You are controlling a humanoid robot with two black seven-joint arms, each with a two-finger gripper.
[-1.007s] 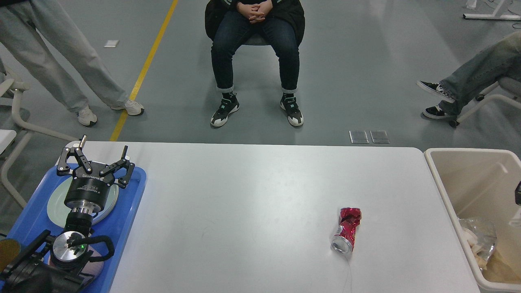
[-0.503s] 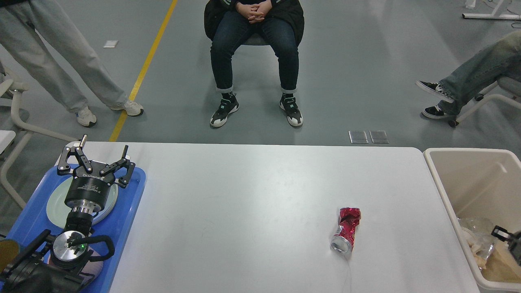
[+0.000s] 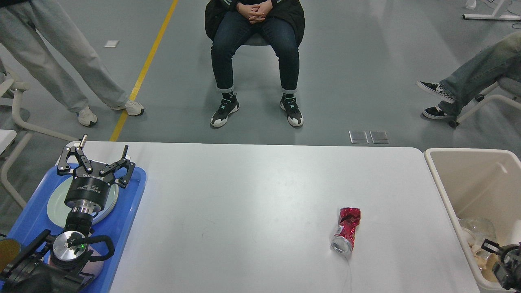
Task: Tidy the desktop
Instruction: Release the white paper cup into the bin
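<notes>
The desktop [image 3: 244, 195] is a wide white tabletop. A crushed red can [image 3: 346, 230] lies on its side right of the middle, open end toward me. My left gripper [image 3: 97, 156] hangs open and empty over the far end of a blue tray [image 3: 130, 203], which holds a pale plate [image 3: 55, 207]. My right gripper [image 3: 490, 249] shows only as a small dark shape at the bottom right, inside the beige bin [image 3: 443, 183]; its fingers cannot be told apart.
The bin stands against the table's right edge, with crumpled clear wrapping [image 3: 474, 230] in it. A person sits beyond the far edge, feet [image 3: 224, 112] on the floor. Another stands at far left and a third sits at far right.
My right gripper has moved down and leftward inside the bin, from the right edge of the view to the bottom right corner. The left arm and the can have not moved.
</notes>
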